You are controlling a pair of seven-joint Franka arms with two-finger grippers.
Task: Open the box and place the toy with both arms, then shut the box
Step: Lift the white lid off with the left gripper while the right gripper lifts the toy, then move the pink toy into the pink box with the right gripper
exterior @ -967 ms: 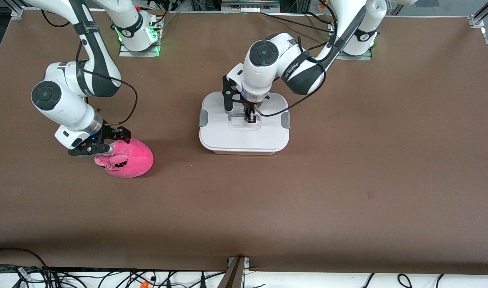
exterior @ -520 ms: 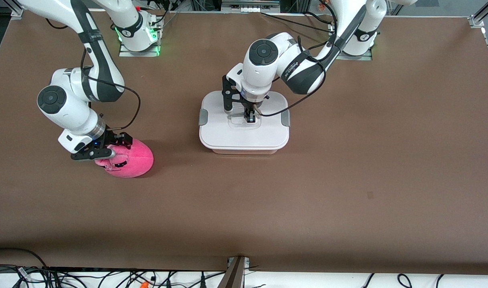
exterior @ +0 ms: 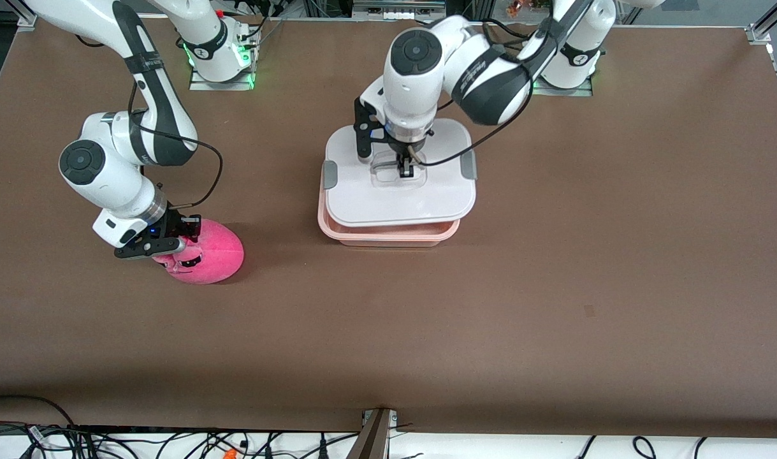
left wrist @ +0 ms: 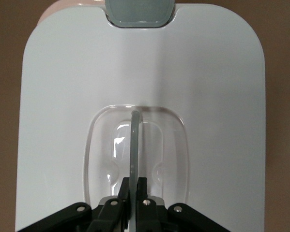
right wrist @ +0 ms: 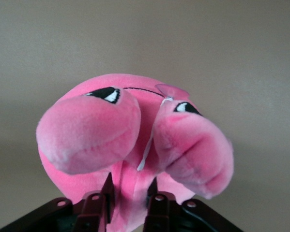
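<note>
We note the brown counter (exterior: 554,287) carrying everything. The left arm (exterior: 477,70) reaches from its base at the counter's top edge down over the box. The right arm (exterior: 127,127) bends toward the toy near its own end of the counter.

The white lid (exterior: 401,197) hangs lifted and shifted off the pink tub (exterior: 388,234), which sits mid-counter, nearer the robots' edge than the front-camera edge; the tub's rim shows beneath the lid on the camera side. A grey clip (left wrist: 139,13) shows on each short side of the lid.

The toy (exterior: 213,255) lies on the counter, toward the right arm's end.

The left pincer (exterior: 404,171) is clamped narrow on the lid's clear handle (left wrist: 133,154). The right pincer (exterior: 162,241) is closing around the toy's plush (right wrist: 130,188) between its two flaps, fingers (right wrist: 100,205) not yet clamped on the fabric.
</note>
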